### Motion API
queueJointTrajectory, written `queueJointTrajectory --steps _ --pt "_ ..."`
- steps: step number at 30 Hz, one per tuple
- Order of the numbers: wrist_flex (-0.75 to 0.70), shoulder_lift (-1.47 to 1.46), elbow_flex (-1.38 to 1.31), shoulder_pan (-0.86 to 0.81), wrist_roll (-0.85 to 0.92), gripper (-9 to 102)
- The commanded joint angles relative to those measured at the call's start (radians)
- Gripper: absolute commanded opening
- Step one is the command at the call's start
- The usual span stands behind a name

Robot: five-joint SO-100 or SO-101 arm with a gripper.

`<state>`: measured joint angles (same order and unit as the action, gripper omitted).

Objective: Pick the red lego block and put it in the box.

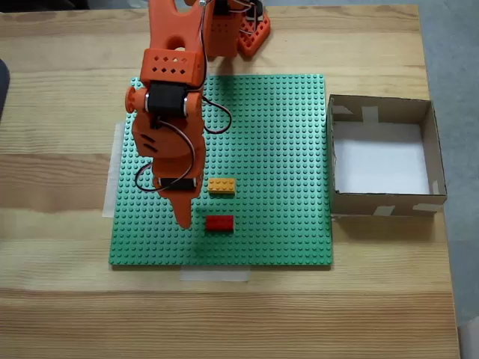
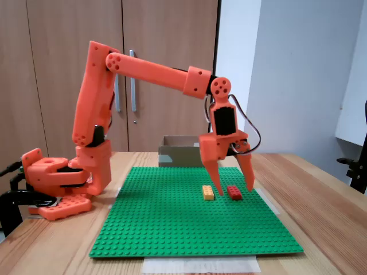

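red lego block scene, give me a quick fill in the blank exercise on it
1. The red lego block lies on a ____ studded baseplate.
2. In the view from above, the brick just above it is ____.
3. The pincer is ____, its fingers spread.
4. The box is made of ____.

Missing words: green; yellow-orange; open; cardboard

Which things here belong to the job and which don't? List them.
Job: red lego block, on the green baseplate; box, beside the baseplate; the pincer, open, poised over the bricks.

Lying about: yellow-orange brick, next to the red one; tape strips at the baseplate's edges.
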<state>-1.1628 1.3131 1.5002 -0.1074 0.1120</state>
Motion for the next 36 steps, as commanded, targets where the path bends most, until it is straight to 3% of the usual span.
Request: queueJointTrajectory --steps 1,36 --pt "0.003 0.0 -0.044 -0.002 0.009 26" --pt "0.017 -0.055 -0.067 0.008 0.005 24"
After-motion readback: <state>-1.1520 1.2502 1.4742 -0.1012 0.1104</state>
